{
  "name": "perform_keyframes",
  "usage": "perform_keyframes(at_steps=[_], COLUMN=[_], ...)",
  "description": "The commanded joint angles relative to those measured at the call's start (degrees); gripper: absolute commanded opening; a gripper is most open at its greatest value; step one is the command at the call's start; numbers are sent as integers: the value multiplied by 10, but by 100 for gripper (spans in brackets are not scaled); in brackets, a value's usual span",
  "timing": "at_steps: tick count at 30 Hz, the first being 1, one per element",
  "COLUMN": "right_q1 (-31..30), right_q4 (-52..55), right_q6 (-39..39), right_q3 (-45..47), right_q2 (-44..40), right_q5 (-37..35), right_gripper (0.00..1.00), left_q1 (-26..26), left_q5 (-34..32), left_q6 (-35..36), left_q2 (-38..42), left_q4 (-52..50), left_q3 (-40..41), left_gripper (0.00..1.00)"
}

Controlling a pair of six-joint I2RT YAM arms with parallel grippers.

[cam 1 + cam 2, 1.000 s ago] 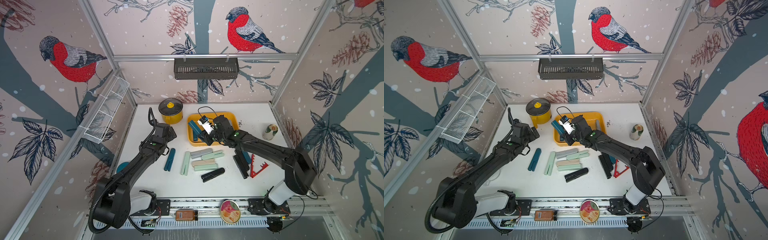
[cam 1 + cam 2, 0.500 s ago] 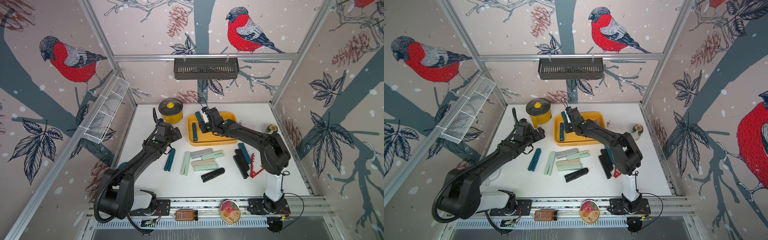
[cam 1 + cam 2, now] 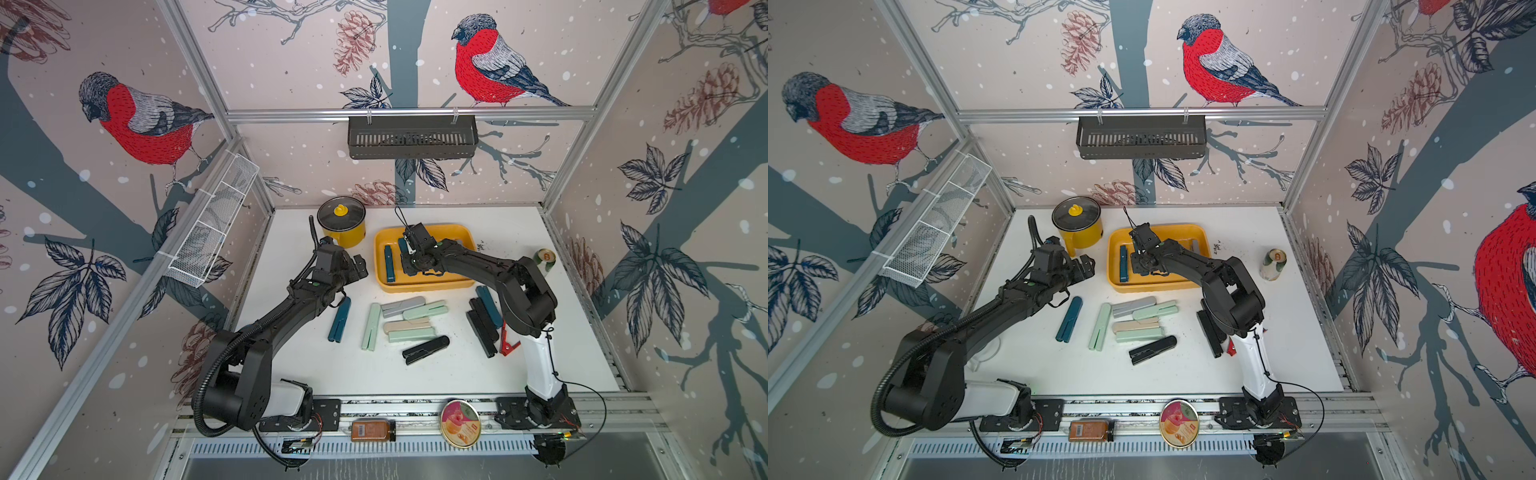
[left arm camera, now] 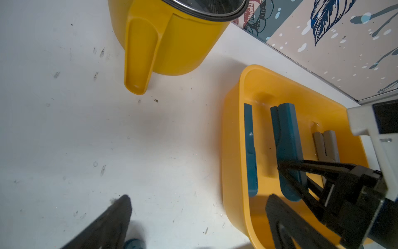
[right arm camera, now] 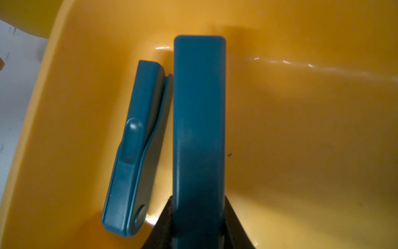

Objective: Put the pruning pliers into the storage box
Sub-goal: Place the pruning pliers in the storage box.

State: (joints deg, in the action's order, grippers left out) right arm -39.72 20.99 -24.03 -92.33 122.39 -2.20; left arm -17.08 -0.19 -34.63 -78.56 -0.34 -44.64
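**Spotter:** The jaws of your right gripper (image 5: 199,217) are drawn narrow on a teal pruning plier (image 5: 199,118), clamped across one end. Your left gripper (image 3: 360,266) stands wide with nothing between its fingers.

**Operator:** Where is that plier?

**Spotter:** Inside the storage box (image 3: 424,286), low over its floor. You can't tell from these views whether it touches the bottom. Just beside it a second teal plier (image 5: 133,151) lies on its edge near the box wall, and a grey plier (image 4: 326,146) lies further in.

**Operator:** And my left arm?

**Spotter:** Its gripper hovers over the table (image 3: 311,365), between the yellow pot (image 3: 341,224) and the box rim.

**Operator:** What's outside the box?

**Spotter:** On the table you have a lone teal plier (image 3: 340,319), a mint plier (image 3: 371,326) and a cluster of grey, mint and beige pliers (image 3: 409,318). A black plier (image 3: 426,350) lies in front of the cluster. Black and teal pliers (image 3: 482,322) and the red toothed plier (image 3: 508,343) lie beside your right arm.
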Motion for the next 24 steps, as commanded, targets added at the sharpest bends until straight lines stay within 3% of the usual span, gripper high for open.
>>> perform_keyframes(at_steps=[1,17,24], right_q1=[-1,0,6], right_q4=[10,26,16], right_q6=[-10,-13,-21], right_q3=[-15,-39,-27], right_q2=[15,48,26], right_q5=[-4,4,15], right_gripper=[15,31,50], left_q1=[0,0,0], left_q5=[0,-10,-13], left_q6=[-2,0,2], left_q2=[-4,-15,-16], left_q4=[22,5,-2], left_q3=[-9,-21,-26], left_gripper=[98,97,98])
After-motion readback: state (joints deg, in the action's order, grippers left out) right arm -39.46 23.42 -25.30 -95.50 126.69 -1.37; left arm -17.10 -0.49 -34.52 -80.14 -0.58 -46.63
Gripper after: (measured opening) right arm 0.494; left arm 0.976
